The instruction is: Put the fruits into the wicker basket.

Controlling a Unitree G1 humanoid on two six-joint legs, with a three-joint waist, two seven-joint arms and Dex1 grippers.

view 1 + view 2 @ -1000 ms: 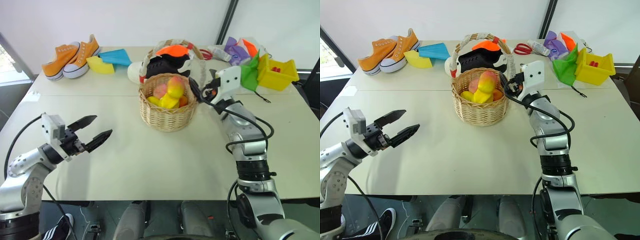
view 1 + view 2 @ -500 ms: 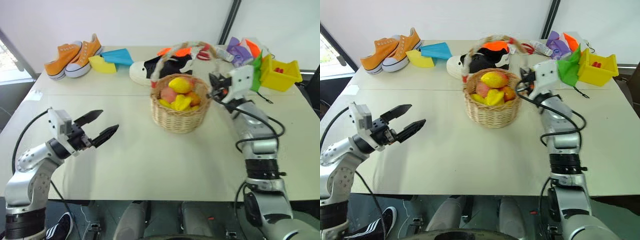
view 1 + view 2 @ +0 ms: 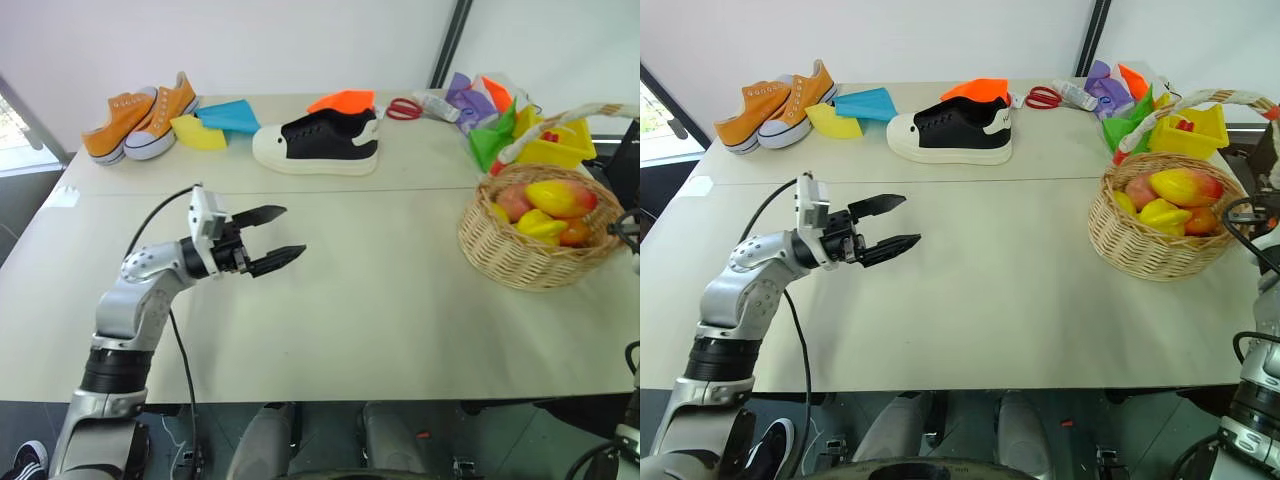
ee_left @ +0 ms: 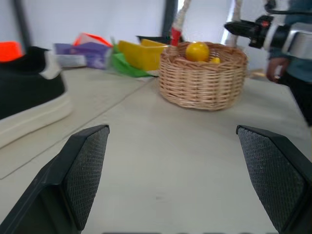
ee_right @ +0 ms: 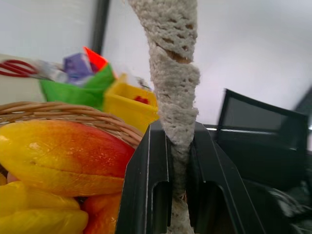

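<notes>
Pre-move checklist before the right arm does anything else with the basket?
1. Right gripper shut on the basket's handle: ok.
2. Fruits inside the wicker basket, mango on top: ok.
3. Basket bottom resting on the table or lifted: cannot tell.
4. Left gripper open, holding nothing: ok.
5. Left gripper apart from the basket and the black shoe: ok.
6. No loose fruit left on the table: ok.
</notes>
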